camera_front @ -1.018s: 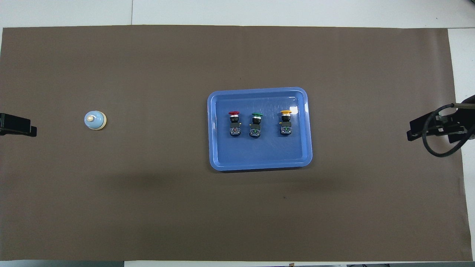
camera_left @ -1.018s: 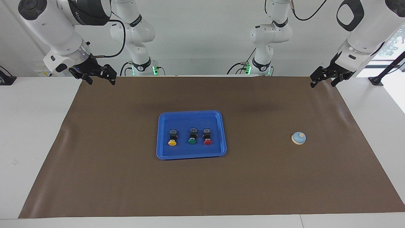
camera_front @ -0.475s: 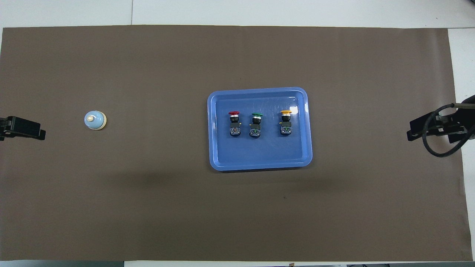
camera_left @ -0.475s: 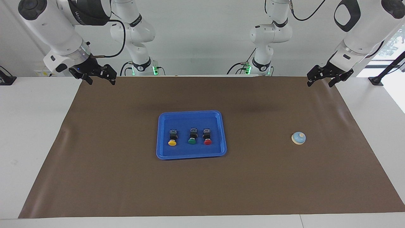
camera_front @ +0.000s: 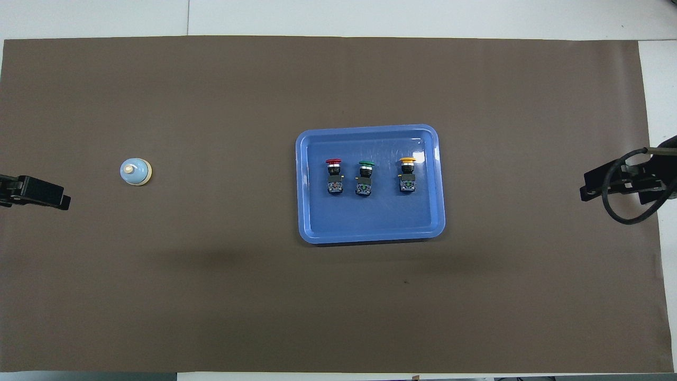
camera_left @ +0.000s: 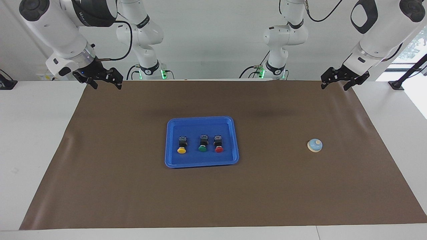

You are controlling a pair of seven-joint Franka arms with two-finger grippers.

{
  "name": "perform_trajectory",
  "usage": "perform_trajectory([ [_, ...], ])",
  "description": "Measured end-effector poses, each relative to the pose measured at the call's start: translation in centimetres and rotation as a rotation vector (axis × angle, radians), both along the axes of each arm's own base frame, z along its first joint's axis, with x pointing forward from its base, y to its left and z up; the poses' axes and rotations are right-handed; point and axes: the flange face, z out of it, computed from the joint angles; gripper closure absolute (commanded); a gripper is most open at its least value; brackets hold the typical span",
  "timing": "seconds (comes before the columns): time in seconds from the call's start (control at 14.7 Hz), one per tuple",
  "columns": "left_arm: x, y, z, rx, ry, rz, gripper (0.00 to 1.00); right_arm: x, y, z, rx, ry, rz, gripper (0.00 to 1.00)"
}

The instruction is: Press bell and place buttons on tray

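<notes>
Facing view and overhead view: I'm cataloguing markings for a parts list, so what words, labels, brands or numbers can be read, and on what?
No text can be read for certain.
White lettering on the dark band of the right arm: too blurred to read.
Small lettering on the white arm segments at the table's robot end: too small to read.
Small push-button switches with black bodies and yellow, green and red caps in the rectangular blue plastic tray: markings too small to read.
Round light-blue bell on a cream base: none visible.

One camera sits high across the table, facing the robots; the other looks steeply down from above their end. Both stand fairly far back, seemingly, and share the brown mat [camera_left: 213,186] and blue tray [camera_front: 370,233].
</notes>
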Motion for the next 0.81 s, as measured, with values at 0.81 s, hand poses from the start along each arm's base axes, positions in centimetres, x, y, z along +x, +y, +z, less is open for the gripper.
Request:
perform_trajectory([
  [0.81,1.0,0.0,0.5,0.001,0.017,-0.001,0.00,0.0,0.0,0.0,0.000,0.000,0.000,0.00],
])
